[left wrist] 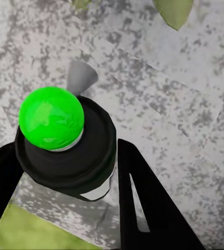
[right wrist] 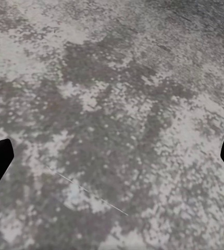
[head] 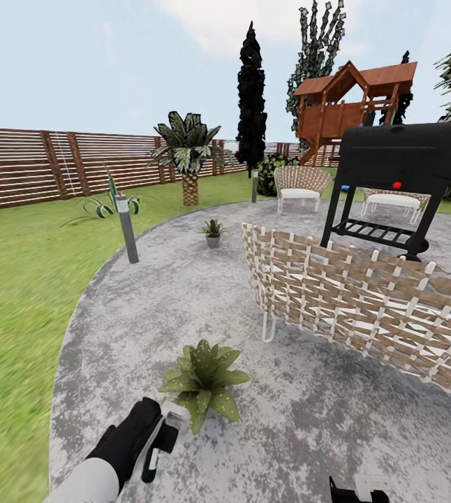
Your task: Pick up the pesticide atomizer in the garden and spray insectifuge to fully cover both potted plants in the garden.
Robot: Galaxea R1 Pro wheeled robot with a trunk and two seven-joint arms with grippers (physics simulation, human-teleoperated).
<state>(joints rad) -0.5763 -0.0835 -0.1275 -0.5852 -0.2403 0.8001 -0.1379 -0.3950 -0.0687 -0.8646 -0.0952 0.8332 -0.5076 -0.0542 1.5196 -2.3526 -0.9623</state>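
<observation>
Pesticide atomizer (head: 161, 440) sits low in the head view, held in the left gripper (head: 157, 434) at the end of a black-and-white arm. Its pale trigger head points toward the near potted plant (head: 204, 384), a rosette of broad, pointed green leaves just beside it on the grey mottled patio (head: 149, 314). The far potted plant (head: 213, 232), in a small grey pot, stands well beyond the near one on the same paving. Between the two, off to the lawn side, a grey post light (head: 127, 229) rises at the patio edge. A woven wicker chair (head: 365, 307) stands near the near plant, on the side away from the lawn, and a black grill (head: 400, 185) stands behind it. A palm (head: 187, 150), a brown slatted fence (head: 37, 168) and a wooden playhouse (head: 351, 105) lie further off. A part of the right gripper (head: 357, 491) shows at the lower edge.

Left wrist view: the atomizer (left wrist: 65, 146) is seen from above, its bright green spot on a black cap, with a grey nozzle pointing away over the paving. The black jaws are clamped on it, one on each side. Green leaf tips (left wrist: 174, 11) of a plant reach into the picture past the nozzle.

Right wrist view: the right gripper (right wrist: 112, 159) hangs over bare mottled paving (right wrist: 112, 104). Its jaws stand wide apart with nothing between them.
</observation>
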